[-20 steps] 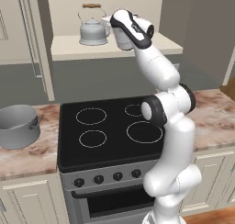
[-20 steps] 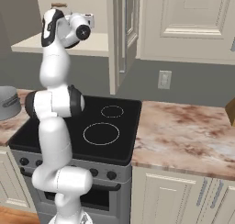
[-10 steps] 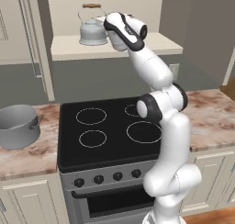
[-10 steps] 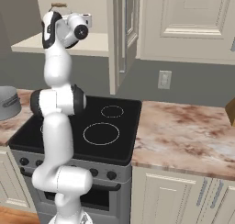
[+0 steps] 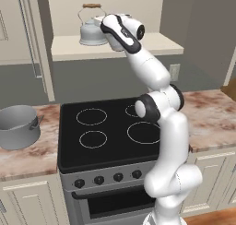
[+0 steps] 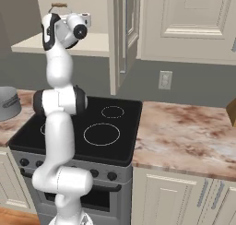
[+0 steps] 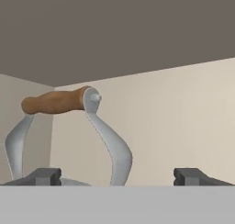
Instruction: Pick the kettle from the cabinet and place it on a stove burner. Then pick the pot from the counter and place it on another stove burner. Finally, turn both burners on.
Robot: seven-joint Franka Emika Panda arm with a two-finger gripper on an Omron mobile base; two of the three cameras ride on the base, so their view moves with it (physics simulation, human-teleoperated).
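**A:** Where's the kettle (image 5: 92,30) right now?

**B:** Sitting on the cabinet (image 5: 115,48) shelf, at about eleven o'clock from the stove (image 5: 106,127) in my left base view. My gripper (image 7: 117,176) is up beside it with the jaws spread wide, nothing between them.

**A:** Lined up?

**B:** Not quite, I'd say. In the hand view the brown handle (image 7: 55,103) sits at ten o'clock, and one wire leg (image 7: 112,149) runs down between the fingertips (image 7: 43,176). If I close here, I judge I'd pinch that thin leg off-centre, not the wooden top.

**A:** And the risk?

**B:** The kettle could swing or slip once lifted, or a fingertip could nudge it across the shelf on the way in. I can't tell how close the fingers are to the body.

**A:** The pot (image 5: 18,126)?

**B:** On the counter (image 5: 27,155), at nine o'clock from the stove, untouched.
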